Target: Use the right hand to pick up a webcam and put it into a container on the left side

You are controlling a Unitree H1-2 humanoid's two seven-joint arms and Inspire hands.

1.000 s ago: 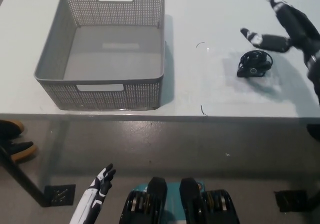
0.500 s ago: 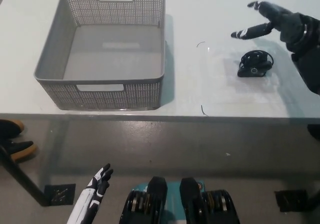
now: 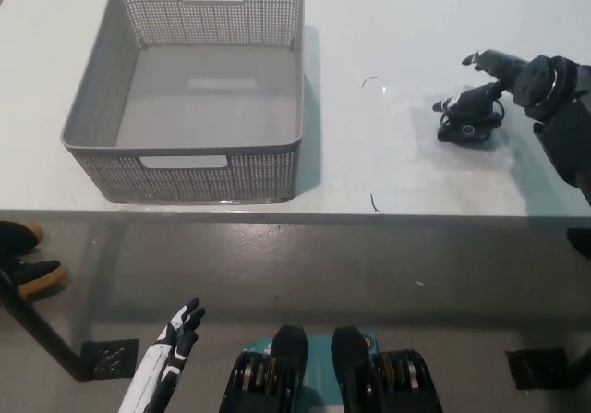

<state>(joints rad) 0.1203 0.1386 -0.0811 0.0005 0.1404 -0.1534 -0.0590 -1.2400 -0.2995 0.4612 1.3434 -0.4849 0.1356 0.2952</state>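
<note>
A small black webcam with a coiled cable lies on the white table at the right. My black right hand hovers just above and behind it, fingers apart and reaching down to its top, holding nothing. An empty grey perforated basket stands on the table's left half. My white left hand hangs low at the bottom left, below the table edge, fingers apart.
A thin transparent sheet lies under the webcam. The table's front edge runs across the middle, with grey floor below. Dark shoes show at the far left on the floor.
My right hand has come down and left from high above the table to just over the webcam. The left hand has stayed at about the same height.
</note>
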